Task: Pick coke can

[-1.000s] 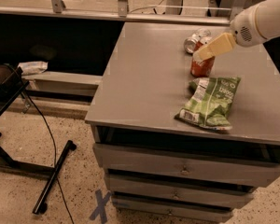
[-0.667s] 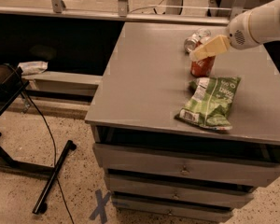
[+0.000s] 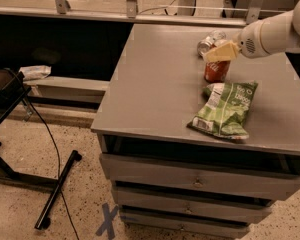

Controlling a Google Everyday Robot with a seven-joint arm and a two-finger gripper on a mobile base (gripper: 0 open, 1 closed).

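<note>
The red coke can (image 3: pixel 216 71) stands upright on the grey cabinet top (image 3: pixel 155 84), toward the back right. My gripper (image 3: pixel 219 52) reaches in from the right on a white arm. Its cream-coloured fingers sit right over the can's top and hide it. A plain silver can (image 3: pixel 210 40) lies on its side just behind the gripper. A green chip bag (image 3: pixel 225 109) lies flat just in front of the coke can.
The cabinet has drawers (image 3: pixel 195 181) below its top. A black stand with a cable (image 3: pixel 50 184) is on the floor at the left. A low ledge (image 3: pixel 70 86) and a railing (image 3: pixel 130 4) run behind.
My gripper has shifted slightly left and down, closer over the coke can's top. The cans and the bag have not moved.
</note>
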